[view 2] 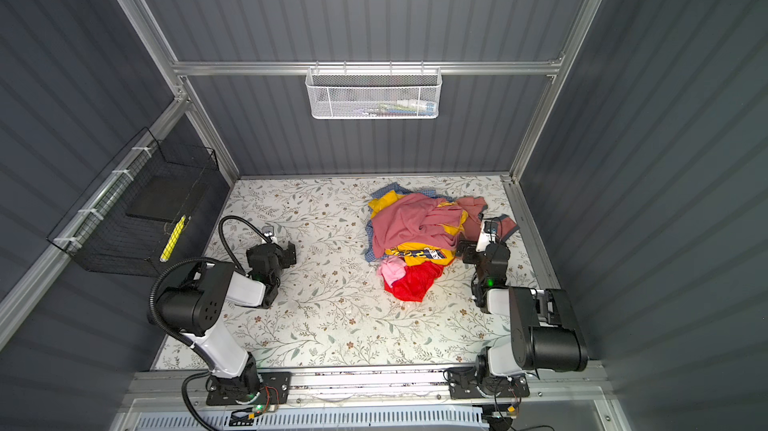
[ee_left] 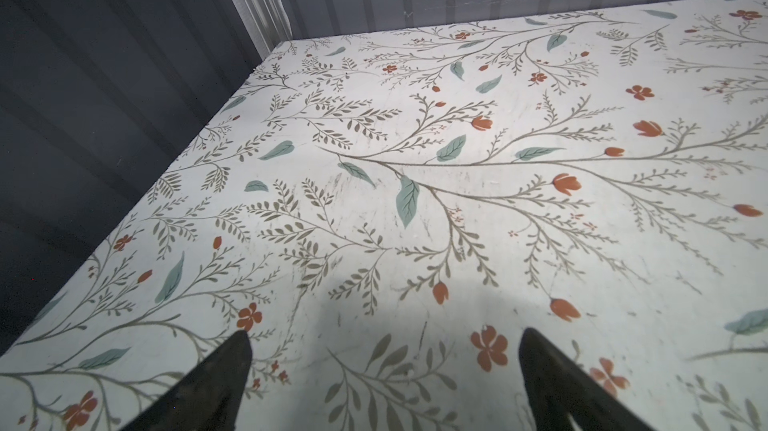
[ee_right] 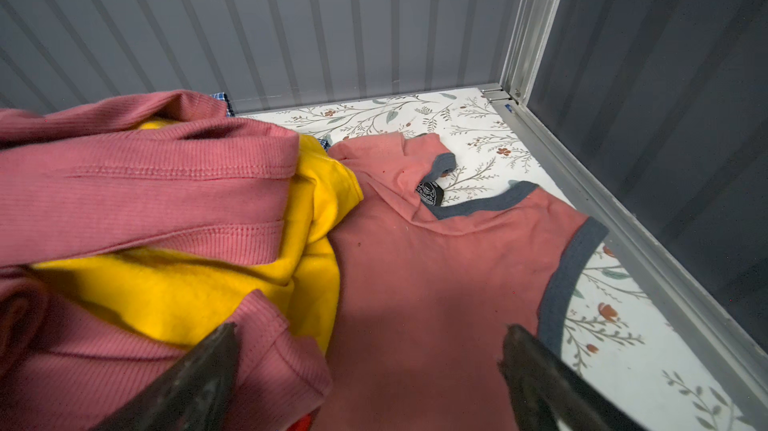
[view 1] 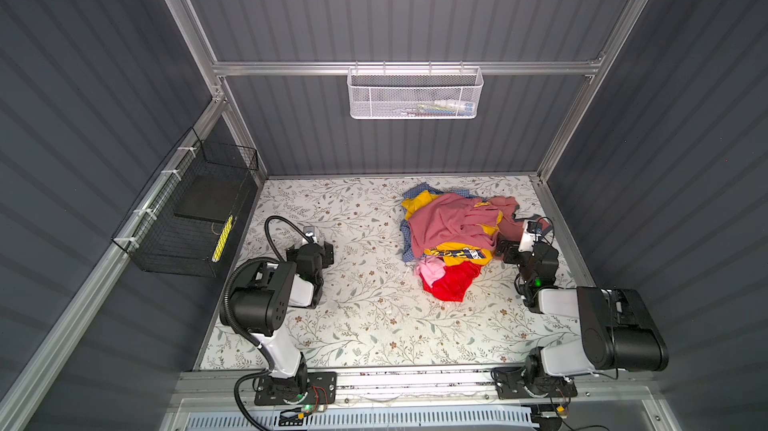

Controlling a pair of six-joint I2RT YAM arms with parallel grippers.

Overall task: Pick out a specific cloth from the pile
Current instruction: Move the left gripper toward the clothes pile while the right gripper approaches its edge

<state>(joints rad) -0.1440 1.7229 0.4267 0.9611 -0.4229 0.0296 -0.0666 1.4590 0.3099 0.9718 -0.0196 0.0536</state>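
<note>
free: floral table (view 1: 353, 325) left of pile (view 1: 453, 225) | blocked: right gripper (view 1: 505, 251) beside pile

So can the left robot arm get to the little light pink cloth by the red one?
Probably yes. The light pink cloth pokes out on the pile's left edge, facing the open left gripper, with only bare flowery table between them.

place: robot test cell — lab | signs: grey ribbed walls (view 1: 395, 5), aluminium frame (view 1: 407, 68), two arms bolted to a rail (view 1: 415, 381) — flower-patterned bench (view 1: 374, 325)
</note>
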